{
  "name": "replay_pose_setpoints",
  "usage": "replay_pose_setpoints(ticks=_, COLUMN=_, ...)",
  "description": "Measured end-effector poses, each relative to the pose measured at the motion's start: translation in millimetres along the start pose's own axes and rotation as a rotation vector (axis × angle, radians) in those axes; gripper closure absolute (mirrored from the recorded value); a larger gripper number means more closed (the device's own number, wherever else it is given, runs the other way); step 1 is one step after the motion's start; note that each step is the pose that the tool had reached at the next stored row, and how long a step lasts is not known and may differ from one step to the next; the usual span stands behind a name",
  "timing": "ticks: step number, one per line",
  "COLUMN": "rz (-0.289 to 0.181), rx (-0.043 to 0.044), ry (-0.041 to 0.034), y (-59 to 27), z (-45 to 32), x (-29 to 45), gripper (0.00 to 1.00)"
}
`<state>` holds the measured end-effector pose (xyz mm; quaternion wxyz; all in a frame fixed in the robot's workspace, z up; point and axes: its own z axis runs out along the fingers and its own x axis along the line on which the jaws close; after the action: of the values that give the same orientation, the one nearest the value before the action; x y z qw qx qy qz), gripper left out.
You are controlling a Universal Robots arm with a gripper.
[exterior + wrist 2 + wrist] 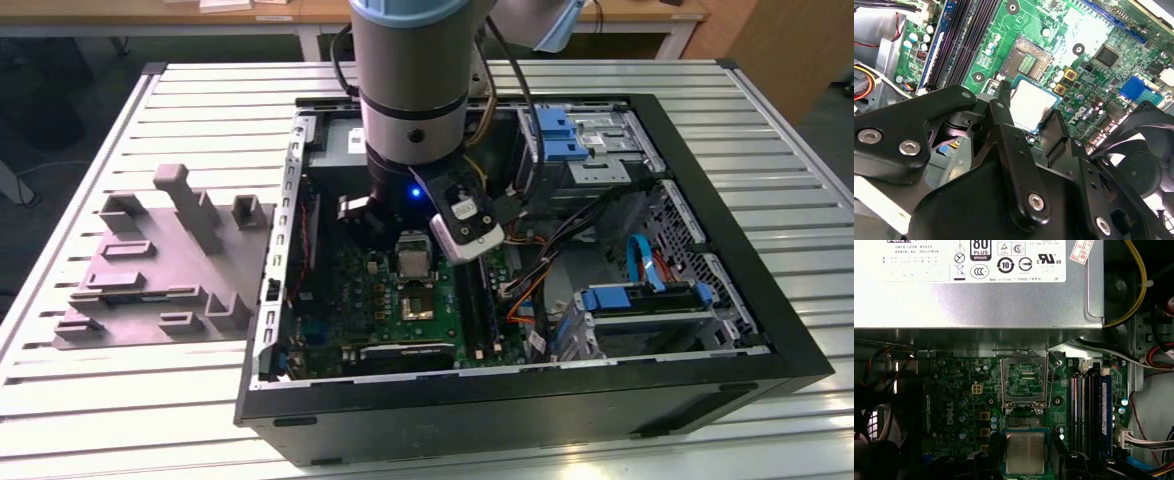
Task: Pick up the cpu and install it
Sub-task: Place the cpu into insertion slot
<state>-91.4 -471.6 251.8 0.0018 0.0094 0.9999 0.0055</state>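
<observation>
In the second wrist view the black metal gripper (1028,109) covers one edge of the silvery-grey square cpu (1035,100) it clamps. The grey power-supply box (979,305) runs off the first wrist view's edge. In the exterior view the grey robot arm (414,80) hides part of the green motherboard (387,300)

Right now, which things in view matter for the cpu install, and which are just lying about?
Job: cpu, held in the gripper; open socket; motherboard.
Lying about: grey tray; power supply; fan; blue drive bracket.
</observation>
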Motion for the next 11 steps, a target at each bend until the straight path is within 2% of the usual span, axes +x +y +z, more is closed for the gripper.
replay_pose_setpoints(ticks=11, rz=0.0, rx=-0.0002, ry=0.0, y=-0.1, z=1.9, x=0.0, gripper=0.53)
